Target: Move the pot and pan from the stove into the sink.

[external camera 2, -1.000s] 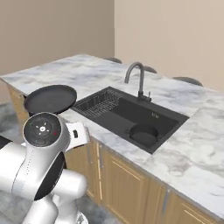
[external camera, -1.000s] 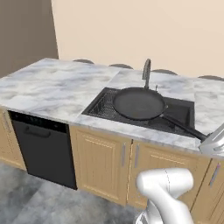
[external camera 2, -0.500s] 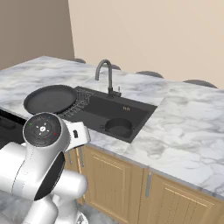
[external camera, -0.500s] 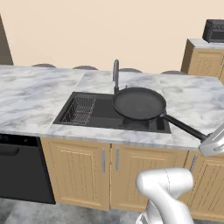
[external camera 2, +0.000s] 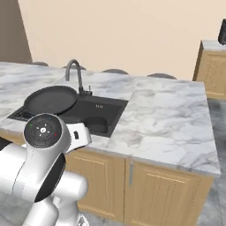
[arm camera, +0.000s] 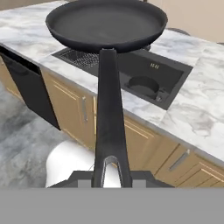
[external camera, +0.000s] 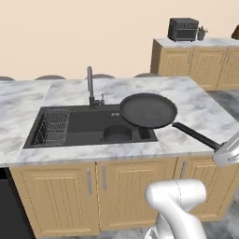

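Observation:
The pan (external camera: 148, 110), shallow and dark with a long black handle (arm camera: 109, 118), hangs level above the right end of the sink (external camera: 84, 122) and the counter beside it. My gripper (external camera: 228, 152) is shut on the end of that handle; in the hand view the handle runs up between the fingers (arm camera: 84, 177) to the pan (arm camera: 107, 24). The pot (external camera: 116, 133) sits in the sink's right half, also seen in the right base view as the pot (external camera 2: 95, 125) and in the hand view as the pot (arm camera: 142, 85). The stove is out of view.
A dark arched faucet (external camera: 90, 86) stands behind the sink and a wire rack (external camera: 51, 127) lies in its left half. The marble counter (external camera 2: 167, 119) stretches right. A toaster oven (external camera: 183, 29) sits on far cabinets. A black dishwasher front (arm camera: 30, 87) is below the counter.
The whole picture has shifted, so the base has turned to the right; the sink now lies further left in the left base view. The pan stays in my grip.

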